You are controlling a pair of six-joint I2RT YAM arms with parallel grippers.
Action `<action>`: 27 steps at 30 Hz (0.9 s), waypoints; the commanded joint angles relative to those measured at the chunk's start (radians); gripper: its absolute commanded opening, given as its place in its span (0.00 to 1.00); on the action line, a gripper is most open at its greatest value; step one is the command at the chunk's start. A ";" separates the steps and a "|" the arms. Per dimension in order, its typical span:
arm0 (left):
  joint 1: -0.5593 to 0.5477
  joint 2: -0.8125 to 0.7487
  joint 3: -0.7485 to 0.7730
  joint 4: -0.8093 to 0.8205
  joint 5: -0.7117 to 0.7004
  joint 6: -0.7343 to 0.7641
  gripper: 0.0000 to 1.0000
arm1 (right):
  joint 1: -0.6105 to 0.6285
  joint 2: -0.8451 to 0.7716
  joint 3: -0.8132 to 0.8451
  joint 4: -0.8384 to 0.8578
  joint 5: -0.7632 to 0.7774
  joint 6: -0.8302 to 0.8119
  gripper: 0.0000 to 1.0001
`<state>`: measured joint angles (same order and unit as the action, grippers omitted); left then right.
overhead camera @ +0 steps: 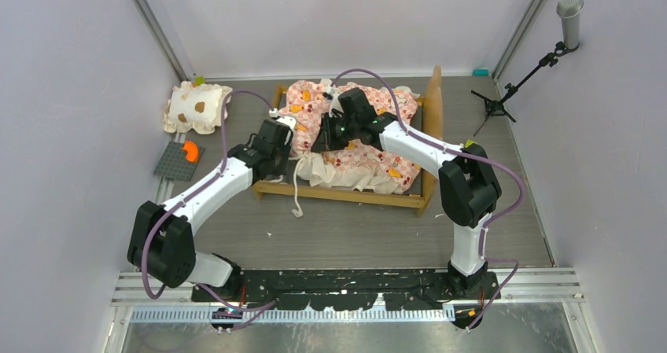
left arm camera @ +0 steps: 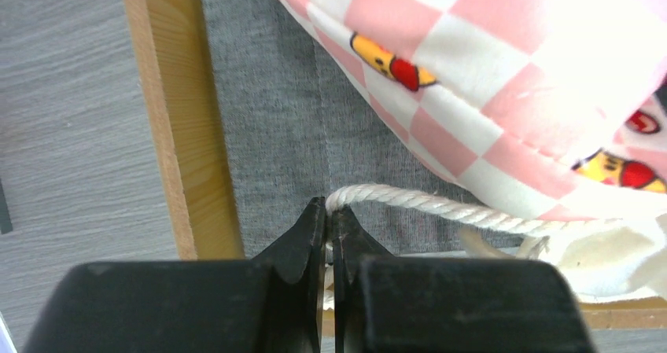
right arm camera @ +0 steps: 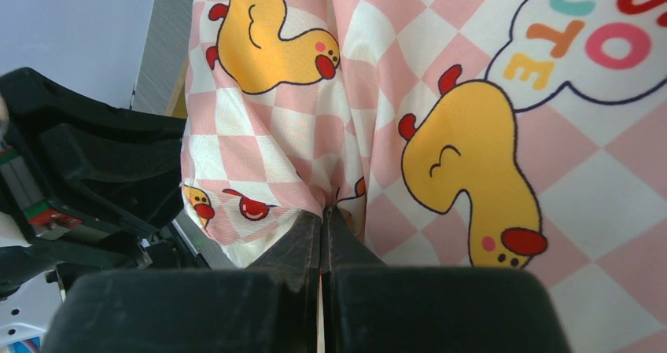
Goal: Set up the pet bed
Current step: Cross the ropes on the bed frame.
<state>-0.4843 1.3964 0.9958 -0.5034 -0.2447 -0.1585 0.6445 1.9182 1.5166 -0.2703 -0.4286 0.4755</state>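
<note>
You see the left gripper point(left arm camera: 327, 210) clamped on a white cord point(left arm camera: 440, 206) at the left end of the pet bed point(overhead camera: 350, 193). The right gripper point(right arm camera: 323, 221) pinches the checkered mattress point(right arm camera: 472, 93), which lies bunched in the frame. The bed sits mid-way across the table point(overhead camera: 354, 239), with 1 pillow point(overhead camera: 197, 108) at the far left.

Mattress point(right arm camera: 377, 54) pink-white checkered, orange-yellow ducks; frame point(left arm camera: 169, 117) light wood; rope point(left arm camera: 425, 202) white; pillow point(overhead camera: 197, 108) cream, brown spots.

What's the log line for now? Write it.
left gripper shut on cord | right gripper shut on mattress | mattress bunched in frame
</note>
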 commanded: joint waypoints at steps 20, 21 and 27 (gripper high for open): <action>-0.005 -0.120 -0.045 0.025 0.194 -0.042 0.06 | 0.006 0.005 0.033 -0.005 0.000 -0.014 0.01; -0.004 -0.119 -0.041 0.018 0.203 -0.042 0.06 | 0.005 0.005 0.033 -0.004 -0.001 -0.012 0.01; -0.005 -0.081 -0.003 -0.033 0.198 -0.035 0.11 | 0.007 0.005 0.035 -0.005 0.000 -0.008 0.01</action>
<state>-0.4843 1.3087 0.9463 -0.5083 -0.0662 -0.1860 0.6472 1.9251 1.5166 -0.2707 -0.4290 0.4732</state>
